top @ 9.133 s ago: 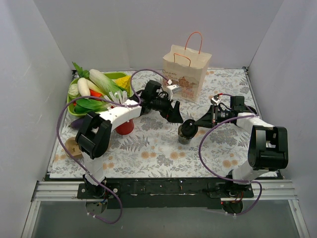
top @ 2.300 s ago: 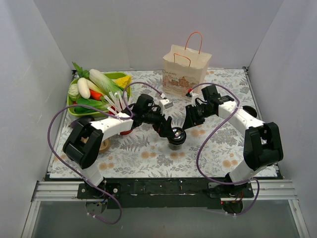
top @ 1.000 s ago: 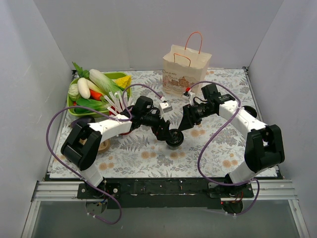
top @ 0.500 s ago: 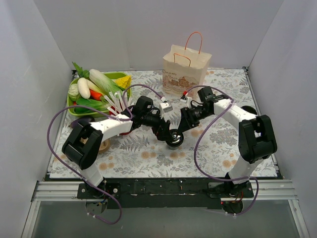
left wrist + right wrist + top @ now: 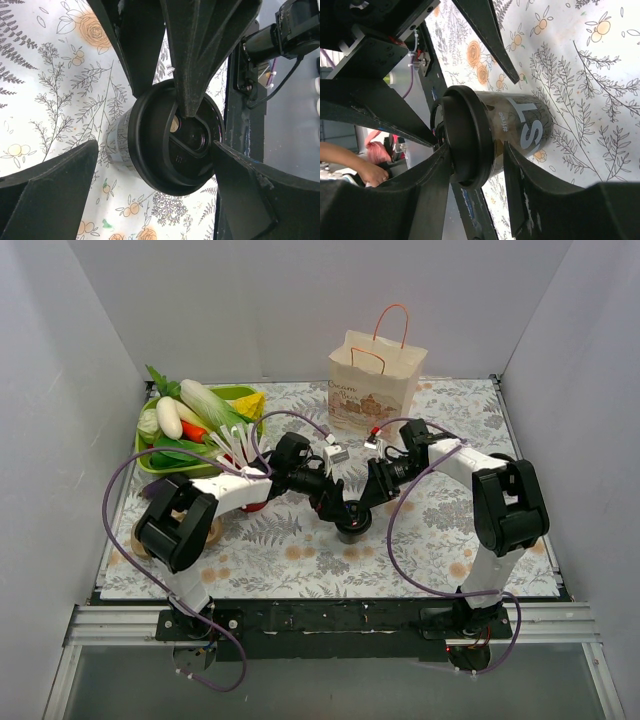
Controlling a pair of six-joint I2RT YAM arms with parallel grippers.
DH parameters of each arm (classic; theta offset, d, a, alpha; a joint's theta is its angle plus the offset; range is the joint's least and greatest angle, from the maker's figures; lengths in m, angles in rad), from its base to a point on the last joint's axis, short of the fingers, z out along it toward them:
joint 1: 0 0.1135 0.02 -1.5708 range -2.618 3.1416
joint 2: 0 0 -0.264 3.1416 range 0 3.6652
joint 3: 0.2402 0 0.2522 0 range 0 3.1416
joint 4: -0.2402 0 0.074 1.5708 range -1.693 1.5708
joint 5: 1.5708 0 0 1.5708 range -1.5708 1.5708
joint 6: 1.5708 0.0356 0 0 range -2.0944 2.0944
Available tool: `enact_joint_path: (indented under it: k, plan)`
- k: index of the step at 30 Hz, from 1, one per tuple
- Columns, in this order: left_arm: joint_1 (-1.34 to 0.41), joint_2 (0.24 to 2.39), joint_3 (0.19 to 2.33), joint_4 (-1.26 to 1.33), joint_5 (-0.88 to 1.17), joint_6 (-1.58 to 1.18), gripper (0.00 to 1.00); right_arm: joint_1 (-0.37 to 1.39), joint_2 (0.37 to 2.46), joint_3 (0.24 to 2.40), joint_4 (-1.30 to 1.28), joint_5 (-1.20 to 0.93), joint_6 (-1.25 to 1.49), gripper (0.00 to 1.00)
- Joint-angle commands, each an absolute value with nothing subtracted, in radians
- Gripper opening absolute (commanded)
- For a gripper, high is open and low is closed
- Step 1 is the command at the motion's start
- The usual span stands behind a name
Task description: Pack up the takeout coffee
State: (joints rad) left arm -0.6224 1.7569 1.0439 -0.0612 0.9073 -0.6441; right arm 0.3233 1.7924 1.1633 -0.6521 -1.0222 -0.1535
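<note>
Right gripper (image 5: 477,147) tight on the takeout coffee (image 5: 520,125) (left gripper (image 5: 156,145) grip unclear).

**TALLY: 2 CUPS, 1 BAG, 1 TRAY, 2 ARMS**

Cups: 2 total. That's 1 takeout coffee (image 5: 165,155), clear w/ blk lid, & 1 red cup (image 5: 257,503), mostly hidden.
Bags: 1 paper bag (image 5: 372,390).
Trays: 1 green tray (image 5: 228,393). Veg piled in it overlaps too much for a firm no.; only 1 white radish (image 5: 168,416) picks out clearly.
White straws (image 5: 237,445): approx. 5, not certain.
Arms: 2, i.e. left arm (image 5: 225,487) & right arm (image 5: 505,505).
Grippers: 2, 1 per arm, i.e. left gripper (image 5: 155,147) & right gripper (image 5: 477,150).
</note>
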Motion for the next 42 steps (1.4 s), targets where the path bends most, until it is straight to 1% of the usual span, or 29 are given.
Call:
enact_joint_path:
  k: [1, 10, 17, 23, 25, 31, 42]
  plan:
    - [-0.617, 1.792, 1.028, -0.019, 0.96, -0.669, 0.95, 0.307, 1.844, 1.137, -0.641, -1.094, -0.222, 0.47]
    - [-0.617, 1.838, 0.991, 0.063, 0.973, -0.701, 0.94, 0.305, 1.884, 1.091, -0.611, -1.092, -0.236, 0.43]
    - [-0.614, 1.832, 0.963, 0.109, 0.963, -0.696, 0.93, 0.316, 1.864, 1.143, -0.643, -1.109, -0.288, 0.42]
    - [-0.614, 1.812, 0.905, 0.136, 0.965, -0.646, 0.94, 0.342, 1.848, 1.126, -0.638, -1.049, -0.282, 0.41]
    - [-0.614, 1.795, 0.885, 0.158, 0.956, -0.632, 0.95, 0.35, 1.841, 1.147, -0.65, -0.994, -0.295, 0.4]
    - [-0.612, 1.75, 0.914, 0.178, 0.957, -0.633, 0.98, 0.368, 1.807, 1.16, -0.658, -0.902, -0.307, 0.39]
    - [-0.614, 1.645, 0.923, 0.124, 0.94, -0.637, 0.98, 0.371, 1.805, 1.193, -0.655, -0.839, -0.314, 0.39]
